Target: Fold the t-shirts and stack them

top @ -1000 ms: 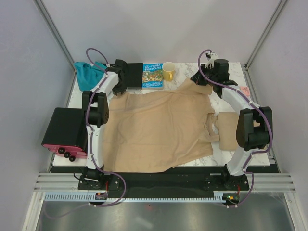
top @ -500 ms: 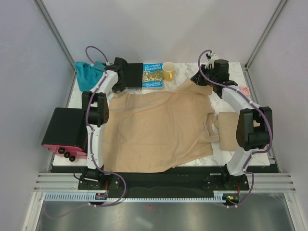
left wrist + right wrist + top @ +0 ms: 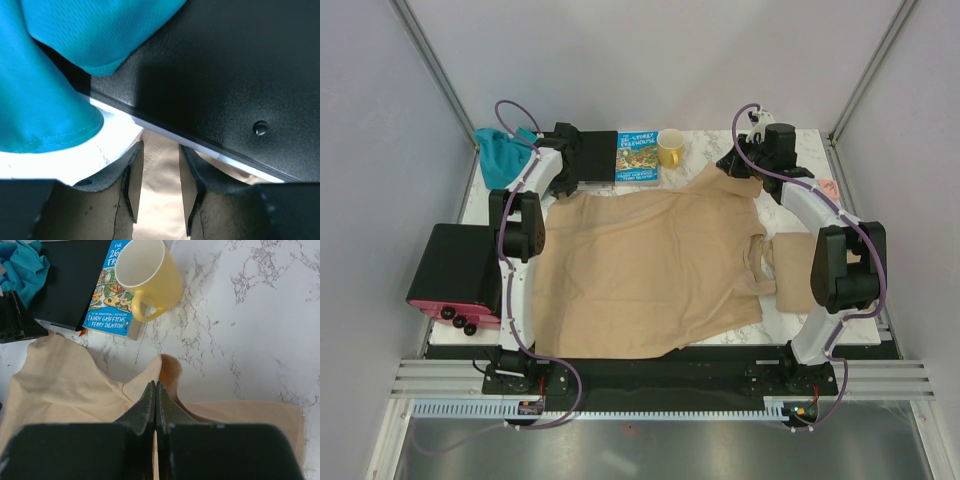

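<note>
Right of the yellow mug (image 3: 150,277), right claw (image 3: 155,385) pinches the tan t-shirt (image 3: 640,270); left claw (image 3: 160,151), leftward, gapes released.

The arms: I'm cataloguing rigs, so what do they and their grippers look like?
The left arm and right arm have white links, bulky black joint housings and looping purple cables. The left gripper and right gripper each have two matte-black tapered fingers.

The t-shirt (image 3: 640,270) is tan, garment (image 3: 500,152) teal, mug (image 3: 670,148) yellow, board (image 3: 598,155) black, table (image 3: 240,330) grey-veined white.
</note>
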You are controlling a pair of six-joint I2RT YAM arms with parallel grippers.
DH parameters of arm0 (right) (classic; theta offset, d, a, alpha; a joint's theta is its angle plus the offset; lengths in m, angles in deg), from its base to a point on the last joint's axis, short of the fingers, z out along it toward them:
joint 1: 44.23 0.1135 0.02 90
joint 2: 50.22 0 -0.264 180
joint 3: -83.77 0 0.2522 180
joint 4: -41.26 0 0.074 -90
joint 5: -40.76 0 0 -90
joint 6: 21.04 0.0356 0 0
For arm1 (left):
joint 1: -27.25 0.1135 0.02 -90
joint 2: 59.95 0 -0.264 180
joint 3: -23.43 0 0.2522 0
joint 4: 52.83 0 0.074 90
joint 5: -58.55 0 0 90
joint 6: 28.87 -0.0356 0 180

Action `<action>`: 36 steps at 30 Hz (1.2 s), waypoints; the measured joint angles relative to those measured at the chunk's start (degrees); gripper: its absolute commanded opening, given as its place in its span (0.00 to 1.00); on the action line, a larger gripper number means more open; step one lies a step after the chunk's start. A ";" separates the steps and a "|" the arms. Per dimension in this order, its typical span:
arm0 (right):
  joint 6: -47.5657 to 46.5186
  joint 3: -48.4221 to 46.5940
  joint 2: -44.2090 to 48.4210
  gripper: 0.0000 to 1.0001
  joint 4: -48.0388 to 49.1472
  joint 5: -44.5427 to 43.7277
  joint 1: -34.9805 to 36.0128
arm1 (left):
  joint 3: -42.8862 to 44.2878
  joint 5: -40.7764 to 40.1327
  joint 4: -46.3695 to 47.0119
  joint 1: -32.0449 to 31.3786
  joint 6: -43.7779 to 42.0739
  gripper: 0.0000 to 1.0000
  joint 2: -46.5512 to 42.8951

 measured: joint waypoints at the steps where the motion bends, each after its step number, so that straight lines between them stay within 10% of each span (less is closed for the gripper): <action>1: 0.00 0.00 0.00 0.00 -0.02 0.00 0.00 | 0.02 0.04 0.00 0.09 -0.07 0.42 0.17; 6: 0.02 0.00 0.11 0.00 -0.02 0.20 -0.11 | 0.44 0.28 -0.33 0.17 -0.20 0.41 0.42; 15: 0.04 0.02 0.55 0.00 0.00 0.63 -0.24 | 0.74 0.74 -0.26 0.24 -0.50 0.02 0.70; 36: 1.22 0.13 0.55 0.00 0.76 -0.07 -0.33 | -9.88 0.09 0.76 0.33 -0.46 0.02 -6.97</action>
